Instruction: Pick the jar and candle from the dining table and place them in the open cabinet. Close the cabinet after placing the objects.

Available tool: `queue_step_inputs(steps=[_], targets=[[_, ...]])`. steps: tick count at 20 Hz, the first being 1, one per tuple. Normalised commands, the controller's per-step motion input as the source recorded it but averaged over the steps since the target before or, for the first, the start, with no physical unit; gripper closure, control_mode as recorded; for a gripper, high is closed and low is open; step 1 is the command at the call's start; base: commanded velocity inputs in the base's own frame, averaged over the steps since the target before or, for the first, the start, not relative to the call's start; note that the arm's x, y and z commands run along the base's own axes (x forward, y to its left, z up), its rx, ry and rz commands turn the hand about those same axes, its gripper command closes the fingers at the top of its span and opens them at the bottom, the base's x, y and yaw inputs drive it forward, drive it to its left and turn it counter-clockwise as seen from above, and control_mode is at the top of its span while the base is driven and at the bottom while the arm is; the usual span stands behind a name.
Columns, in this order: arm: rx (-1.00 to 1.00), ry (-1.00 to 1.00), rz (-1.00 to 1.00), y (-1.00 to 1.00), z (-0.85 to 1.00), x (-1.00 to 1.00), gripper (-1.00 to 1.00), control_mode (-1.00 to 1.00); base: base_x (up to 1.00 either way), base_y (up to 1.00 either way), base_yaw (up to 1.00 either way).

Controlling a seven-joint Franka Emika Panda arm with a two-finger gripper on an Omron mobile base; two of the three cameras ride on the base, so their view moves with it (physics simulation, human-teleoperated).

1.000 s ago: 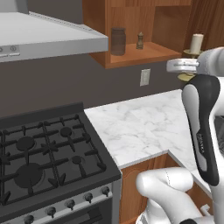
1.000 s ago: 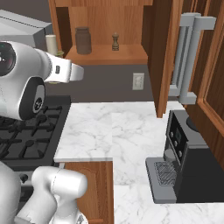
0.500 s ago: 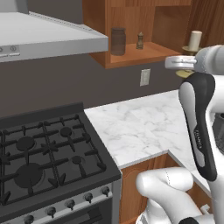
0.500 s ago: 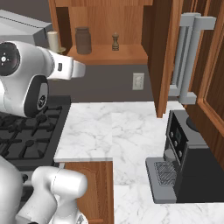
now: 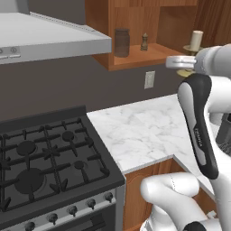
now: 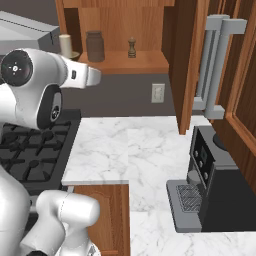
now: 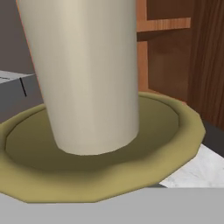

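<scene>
I see the candle (image 5: 196,40) held up at the near right edge of the cabinet (image 5: 135,27) shelf, and I take the gripper as closed on its holder, though its fingers themselves are hidden from me. The jar (image 5: 122,43) already stands on the shelf at the left, with a small dark mill (image 5: 144,42) just beside it, and open shelf lies between the mill and the candle. The door (image 6: 187,60) stands open at the right, over the white counter (image 6: 145,150).
</scene>
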Motion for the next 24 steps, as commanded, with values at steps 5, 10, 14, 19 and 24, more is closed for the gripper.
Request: queue_step_inputs(steps=[5,10,14,19,24], targets=[[0.00,0.00,0.00,0.00,0.00,0.28,1.00,-1.00,0.00,0.00,0.00],[0.00,0.00,0.00,0.02,0.00,0.33,1.00,-1.00,0.00,0.00,0.00],[0.00,0.00,0.00,0.00,0.00,0.35,1.00,-1.00,0.00,0.00,0.00],[0.00,0.00,0.00,0.01,0.00,0.41,1.00,-1.00,0.00,0.00,0.00],[0.00,0.00,0.00,0.00,0.00,0.38,1.00,-1.00,0.00,0.00,0.00]])
